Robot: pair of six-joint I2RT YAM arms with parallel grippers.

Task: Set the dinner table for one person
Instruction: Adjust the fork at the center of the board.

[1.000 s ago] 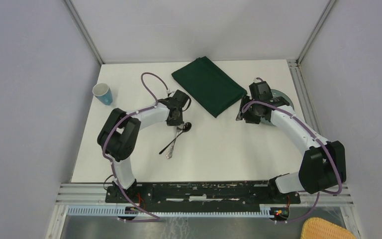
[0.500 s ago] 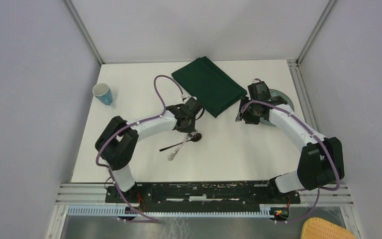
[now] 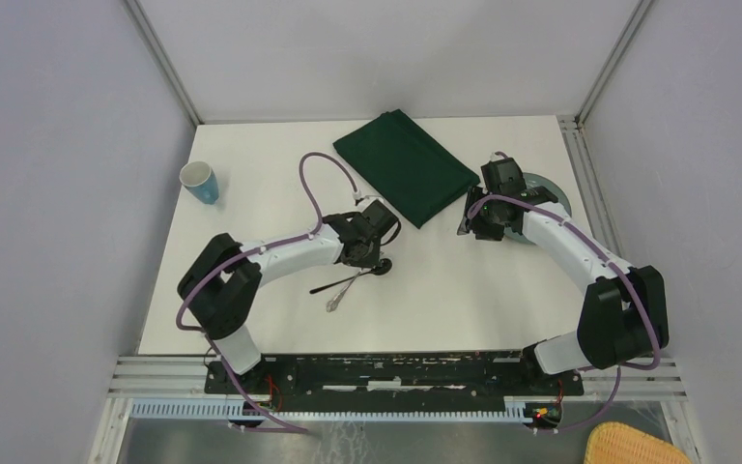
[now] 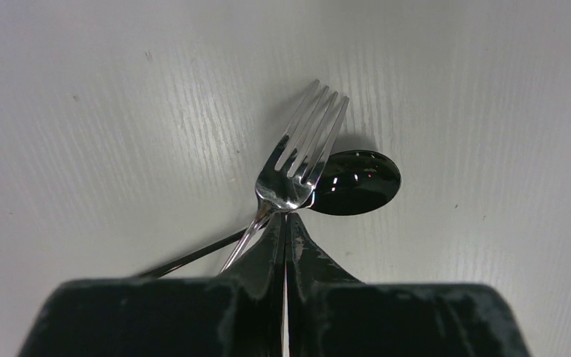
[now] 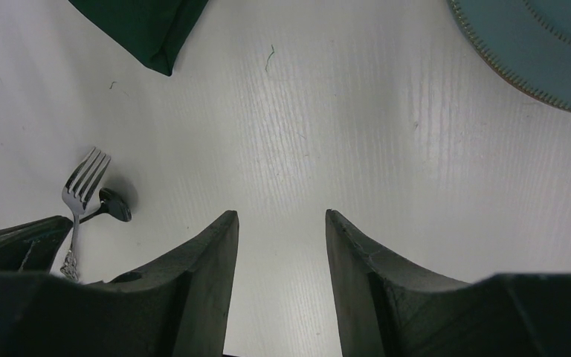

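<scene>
Found the dinner table (image 3: 464,290) filling the centre of the top view, white and bare at lower right. Saw the left gripper (image 4: 284,219) pressed together, tips down just above the crossing of a fork (image 4: 301,149) and a spoon (image 4: 357,182) just left of centre; could not tell whether pinching either. Saw the right gripper (image 5: 279,219) spread, with nothing between, above bare tabletop right of centre. Noted a green cloth (image 3: 406,166) at upper centre, a teal plate (image 3: 553,188) at upper right beside that gripper, and a blue cup (image 3: 199,181) at upper left.
</scene>
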